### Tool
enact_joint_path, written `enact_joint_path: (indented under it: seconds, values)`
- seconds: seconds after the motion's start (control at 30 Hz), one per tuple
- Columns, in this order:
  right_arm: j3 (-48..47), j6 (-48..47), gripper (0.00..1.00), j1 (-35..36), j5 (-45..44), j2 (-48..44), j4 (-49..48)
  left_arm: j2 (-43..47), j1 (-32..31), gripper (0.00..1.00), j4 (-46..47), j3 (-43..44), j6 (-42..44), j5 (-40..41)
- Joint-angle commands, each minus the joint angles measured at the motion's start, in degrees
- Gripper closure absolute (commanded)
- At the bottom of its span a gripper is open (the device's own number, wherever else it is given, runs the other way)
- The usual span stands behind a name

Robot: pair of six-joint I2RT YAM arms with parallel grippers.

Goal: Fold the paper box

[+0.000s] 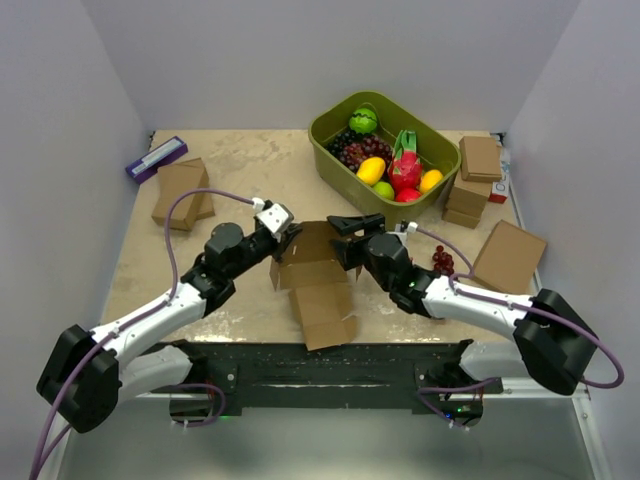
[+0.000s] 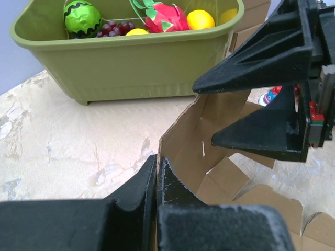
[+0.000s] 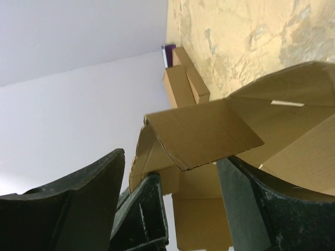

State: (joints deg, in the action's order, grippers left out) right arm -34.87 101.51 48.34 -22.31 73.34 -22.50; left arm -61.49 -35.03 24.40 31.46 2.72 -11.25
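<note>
The paper box (image 1: pixel 318 285) lies half-folded at the table's middle, with its walls partly raised and a long flap reaching toward the near edge. My left gripper (image 1: pixel 284 240) is shut on the left end of the box's upright far wall. In the left wrist view the two fingers (image 2: pixel 137 191) pinch that cardboard edge (image 2: pixel 178 136). My right gripper (image 1: pixel 352 226) hovers open over the far right part of the box. Seen from the right wrist, a bent flap (image 3: pixel 209 130) lies between its spread fingers (image 3: pixel 89 204), and neither finger presses on it.
A green bin (image 1: pixel 340 172) of fruit stands behind the box. Stacked ready-made brown boxes (image 1: pixel 478 170) and a larger flat box (image 1: pixel 508 255) sit at the right. More brown boxes (image 1: pixel 180 190) and a purple item (image 1: pixel 155 157) are at the left. Loose grapes (image 1: pixel 442 262) lie by the right arm.
</note>
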Motion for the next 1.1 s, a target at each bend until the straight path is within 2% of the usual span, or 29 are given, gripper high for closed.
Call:
enact_joint_path:
  seconds: [0.0, 0.5, 0.6, 0.63, 0.7, 0.73, 0.8, 0.83, 0.93, 0.97, 1.03, 1.07]
  values:
    - [1.5, 2.7, 0.26, -1.8, -3.1, 0.5, -3.9, -0.5, -0.7, 1.0, 2.0, 0.1, 4.1, -2.2]
    - [-3.9, -2.5, 0.3, -4.1, 1.7, 5.8, -0.7, -1.3, -3.8, 1.0, -3.0, 0.8, 14.2, -4.0]
    - [-4.6, -3.4, 0.37, -4.1, 3.0, 6.8, -1.1, -1.8, -4.4, 1.0, -3.8, 1.1, 15.3, -3.5]
    - [-4.5, -3.4, 0.43, -4.2, 3.1, 7.2, -1.4, -1.9, -4.5, 1.0, -4.2, 1.2, 15.7, -3.3]
    - [-4.2, -3.7, 0.5, -4.2, 3.5, 7.6, -1.6, -2.1, -4.8, 1.0, -4.4, 1.4, 15.8, -3.3]
    - [-3.6, -3.5, 0.58, -4.1, 3.7, 7.8, -1.6, -2.2, -4.8, 1.0, -4.5, 1.5, 15.9, -3.3]
    - [-3.0, -3.1, 0.67, -4.1, 3.7, 7.9, -2.2, -2.8, -4.8, 1.0, -4.6, 1.6, 15.9, -2.6]
    - [-2.3, -2.9, 0.75, -4.1, 3.8, 8.0, -2.4, -3.1, -4.8, 1.0, -4.9, 2.0, 15.6, -2.4]
    - [-1.3, -2.2, 0.83, -4.2, 3.8, 8.7, -3.7, -4.1, -4.8, 0.84, -5.9, 3.1, 14.1, -1.0]
    - [-1.1, -1.9, 0.87, -4.1, 3.9, 8.9, -4.5, -4.1, -4.8, 0.73, -6.0, 3.3, 13.6, 0.4]
    - [-0.5, -1.7, 0.91, -4.1, 4.3, 9.2, -5.2, -3.7, -4.8, 0.58, -6.6, 3.7, 12.5, 1.6]
    - [-0.3, -1.5, 0.93, -4.1, 4.5, 9.3, -5.6, -2.9, -4.8, 0.4, -6.8, 3.9, 11.8, 3.0]
